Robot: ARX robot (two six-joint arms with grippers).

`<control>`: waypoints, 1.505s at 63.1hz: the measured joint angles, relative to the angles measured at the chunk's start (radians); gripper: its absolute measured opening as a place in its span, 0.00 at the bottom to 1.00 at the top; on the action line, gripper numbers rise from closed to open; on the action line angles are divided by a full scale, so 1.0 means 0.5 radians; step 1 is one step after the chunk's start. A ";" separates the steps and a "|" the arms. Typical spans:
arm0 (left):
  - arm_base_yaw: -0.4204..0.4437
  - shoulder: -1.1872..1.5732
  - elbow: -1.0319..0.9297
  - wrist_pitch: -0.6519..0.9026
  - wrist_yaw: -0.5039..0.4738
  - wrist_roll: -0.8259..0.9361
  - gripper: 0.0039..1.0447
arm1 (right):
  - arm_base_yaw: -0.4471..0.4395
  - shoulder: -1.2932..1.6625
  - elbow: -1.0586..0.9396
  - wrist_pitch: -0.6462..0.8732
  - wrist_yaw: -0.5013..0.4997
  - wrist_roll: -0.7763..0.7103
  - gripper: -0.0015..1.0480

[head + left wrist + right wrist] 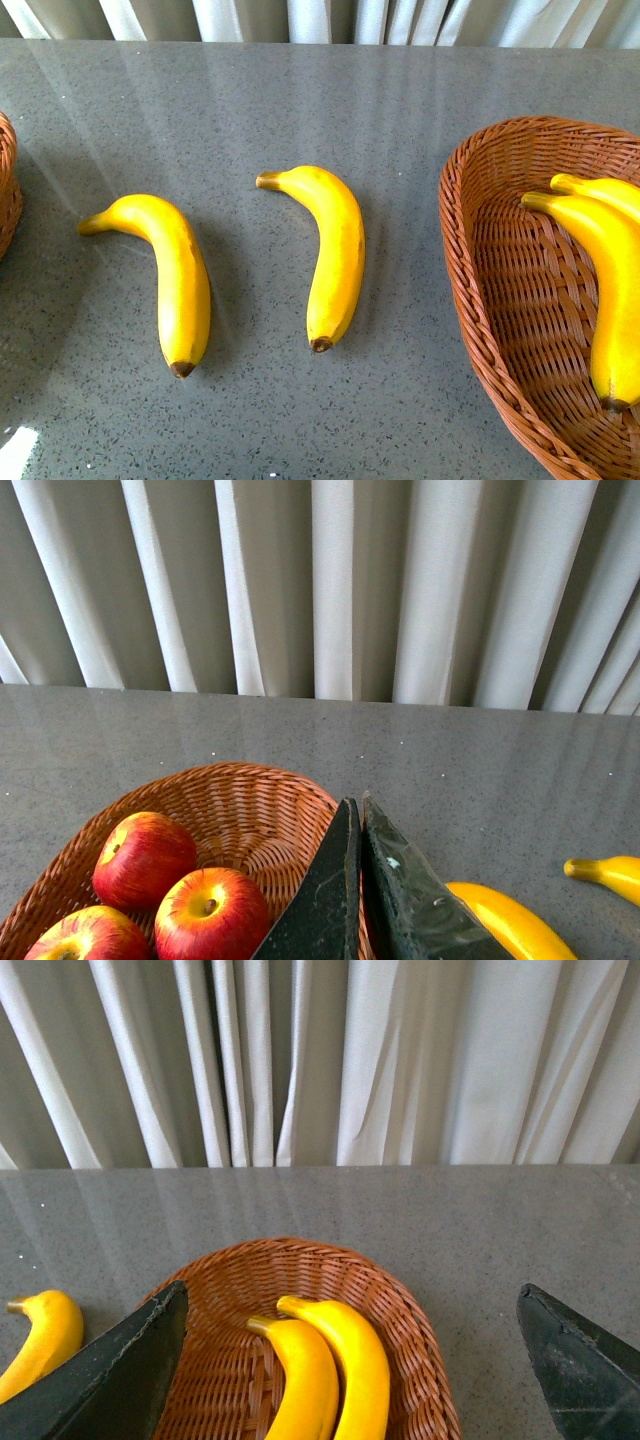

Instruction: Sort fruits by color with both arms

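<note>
Left gripper (358, 805): jaws pressed together, nothing between them, hanging over the left basket (240, 775). Right gripper (352, 1295): jaws spread wide, empty, hanging over the right basket (300, 1250).

Front view, closest first: left banana (175, 285) and middle banana (335, 255) lie loose on the table (420, 400), well apart, brown tips toward the camera. Neither touches a basket. The right basket holds two bananas (615, 290) lying side by side. The left basket shows only as a rim sliver in the front view. The left wrist view shows three red apples (145, 858) bunched inside it. Behind it all is the table's far edge, then the curtain (300, 18).

My read: reds done, yellows half done, two bananas to go.

Risks:
- Left jaws are clamped. If that arm descends on the left banana without opening, it shoves or spins it instead of grasping.
- Bananas are glossy and curved. An off-centre pinch probably lets one swing or slip mid-carry.
- Both loose bananas belong in the right basket. If the left arm carries across while the right goes for the middle banana, both work one zone: collision risk.
- The right basket is part filled. A release near the rim could land on the two inside and roll out.
- The left banana lies nearer the apple basket, so a wrong-basket drop is possible.
</note>
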 joint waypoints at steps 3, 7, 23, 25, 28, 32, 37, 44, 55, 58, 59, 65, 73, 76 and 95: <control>-0.001 -0.059 0.000 -0.056 0.001 0.001 0.01 | 0.000 0.000 0.000 0.000 0.000 0.000 0.91; -0.002 -0.124 0.000 -0.118 0.001 0.000 0.01 | 0.000 0.000 0.000 0.000 0.000 0.000 0.91; -0.002 -0.412 0.000 -0.396 0.001 0.001 0.01 | 0.000 0.000 0.000 0.000 0.000 -0.001 0.91; -0.002 -0.441 0.000 -0.425 0.001 0.001 0.01 | 0.000 0.000 0.000 0.000 0.000 -0.001 0.91; -0.002 -0.490 0.000 -0.473 0.001 0.000 0.01 | 0.000 0.000 0.000 0.000 0.000 0.000 0.91; -0.002 -0.527 0.000 -0.511 0.001 0.000 0.01 | 0.000 0.000 0.000 0.000 0.000 0.000 0.91; -0.002 -0.579 0.000 -0.562 0.001 0.000 0.01 | 0.000 0.000 0.000 0.000 0.000 -0.001 0.91; -0.002 -0.640 0.000 -0.623 0.001 0.000 0.01 | 0.000 0.000 0.000 0.000 0.000 -0.001 0.91; -0.003 -0.979 0.001 -1.004 0.001 0.000 0.01 | 0.000 0.000 0.000 0.000 0.000 -0.001 0.91; -0.005 -0.993 0.001 -1.004 0.000 0.000 0.01 | 0.000 0.000 0.000 0.000 0.000 0.000 0.91; -0.005 -0.993 0.001 -1.008 -0.003 0.000 0.01 | 0.000 0.000 0.000 0.000 0.000 0.000 0.91; -0.006 -0.997 0.001 -1.017 0.000 0.000 0.01 | 0.000 0.001 0.000 0.000 0.000 0.000 0.91; -0.006 -0.998 0.001 -1.018 0.001 -0.002 0.02 | 0.000 0.000 0.000 0.000 0.000 0.000 0.91; -0.006 -0.998 0.001 -1.018 0.000 -0.001 0.10 | 0.000 0.000 0.000 0.000 0.002 0.000 0.91; -0.006 -0.998 0.001 -1.018 0.001 -0.001 0.61 | 0.000 0.000 0.000 0.000 0.001 -0.001 0.91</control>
